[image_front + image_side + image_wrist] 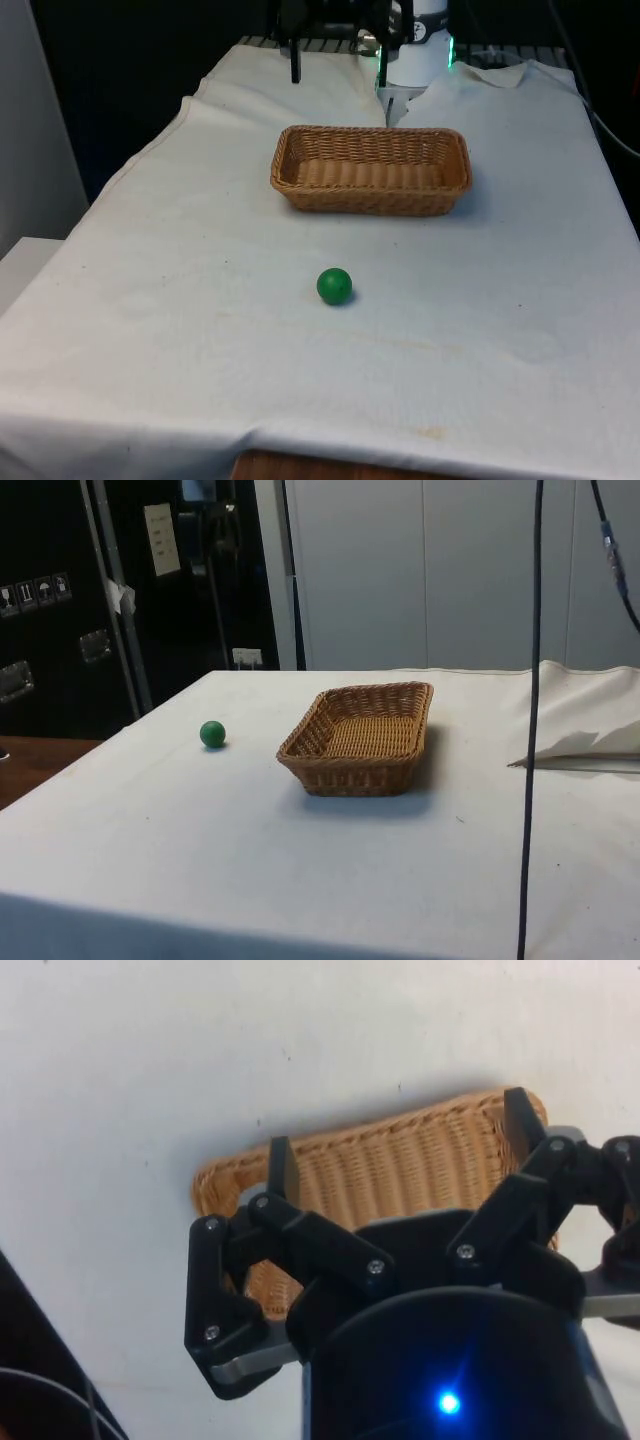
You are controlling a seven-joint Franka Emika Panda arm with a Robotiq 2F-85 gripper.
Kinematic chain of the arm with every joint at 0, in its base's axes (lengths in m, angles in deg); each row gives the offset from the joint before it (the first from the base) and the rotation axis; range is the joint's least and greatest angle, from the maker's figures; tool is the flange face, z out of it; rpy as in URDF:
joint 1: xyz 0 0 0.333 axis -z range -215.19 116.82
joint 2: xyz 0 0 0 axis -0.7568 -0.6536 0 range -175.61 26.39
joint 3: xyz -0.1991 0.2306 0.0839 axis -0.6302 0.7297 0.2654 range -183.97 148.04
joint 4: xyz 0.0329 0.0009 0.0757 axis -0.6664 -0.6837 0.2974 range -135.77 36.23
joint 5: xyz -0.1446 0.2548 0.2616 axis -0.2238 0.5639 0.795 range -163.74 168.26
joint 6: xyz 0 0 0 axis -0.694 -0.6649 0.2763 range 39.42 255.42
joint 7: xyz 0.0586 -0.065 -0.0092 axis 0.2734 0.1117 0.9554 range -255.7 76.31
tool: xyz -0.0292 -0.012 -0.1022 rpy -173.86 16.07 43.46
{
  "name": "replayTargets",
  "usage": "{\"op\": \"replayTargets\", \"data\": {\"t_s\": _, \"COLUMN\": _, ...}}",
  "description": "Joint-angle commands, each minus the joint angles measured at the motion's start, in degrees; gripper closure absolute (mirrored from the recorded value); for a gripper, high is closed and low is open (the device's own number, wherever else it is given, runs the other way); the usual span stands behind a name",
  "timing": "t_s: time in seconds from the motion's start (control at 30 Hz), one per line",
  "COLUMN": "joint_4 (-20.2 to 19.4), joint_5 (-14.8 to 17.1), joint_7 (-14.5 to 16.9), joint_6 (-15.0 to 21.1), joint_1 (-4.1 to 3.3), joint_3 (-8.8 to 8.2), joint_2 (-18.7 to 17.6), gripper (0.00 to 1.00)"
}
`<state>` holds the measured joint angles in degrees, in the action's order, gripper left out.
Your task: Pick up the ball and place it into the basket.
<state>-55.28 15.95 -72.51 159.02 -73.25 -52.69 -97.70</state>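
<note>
The green ball point(334, 285) sits loose on the tabletop point(150, 300), well apart from the basket point(371, 168). The gripper point(395, 1150) hangs over the ball, fingers spread wide and holding nothing. A round ball may roll away if one finger nudges it first during the grasp.

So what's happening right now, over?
Pincer open, above the ball. Green ball loose on the cloth, apart from basket. Nothing in the way.
</note>
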Motion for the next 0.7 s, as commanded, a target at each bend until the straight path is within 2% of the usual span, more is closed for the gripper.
{"op": "replayTargets", "data": {"t_s": 0.0, "joint_4": -0.4, "joint_5": 0.7, "joint_7": 0.4, "joint_6": 1.1, "joint_1": 0.23, "joint_3": 0.23, "joint_2": -0.3, "gripper": 0.00}}
{"op": "replayTargets", "data": {"t_s": 0.03, "joint_4": -0.9, "joint_5": 1.3, "joint_7": 0.6, "joint_6": 2.0, "joint_1": 0.29, "joint_3": 0.23, "joint_2": -0.7, "gripper": 0.00}}
{"op": "replayTargets", "data": {"t_s": 0.07, "joint_4": -0.5, "joint_5": 0.6, "joint_7": 0.2, "joint_6": 1.0, "joint_1": 0.00, "joint_3": -0.06, "joint_2": -0.5, "gripper": 0.00}}
{"op": "replayTargets", "data": {"t_s": 0.1, "joint_4": -1.1, "joint_5": 1.7, "joint_7": 0.7, "joint_6": 2.4, "joint_1": 0.29, "joint_3": 0.23, "joint_2": -1.0, "gripper": 0.00}}
{"op": "replayTargets", "data": {"t_s": 0.37, "joint_4": -1.9, "joint_5": 5.4, "joint_7": 2.1, "joint_6": 5.2, "joint_1": 0.40, "joint_3": 0.29, "joint_2": -3.7, "gripper": 0.00}}
{"op": "replayTargets", "data": {"t_s": 0.4, "joint_4": -1.9, "joint_5": 4.6, "joint_7": 1.7, "joint_6": 4.6, "joint_1": 0.00, "joint_3": -0.17, "joint_2": -3.4, "gripper": 0.00}}
{"op": "replayTargets", "data": {"t_s": 0.43, "joint_4": -1.9, "joint_5": 5.8, "joint_7": 2.3, "joint_6": 5.4, "joint_1": 0.40, "joint_3": 0.23, "joint_2": -4.0, "gripper": 0.00}}
{"op": "replayTargets", "data": {"t_s": 0.67, "joint_4": -1.7, "joint_5": 9.1, "joint_7": 3.9, "joint_6": 7.9, "joint_1": 0.46, "joint_3": 0.29, "joint_2": -6.8, "gripper": 0.00}}
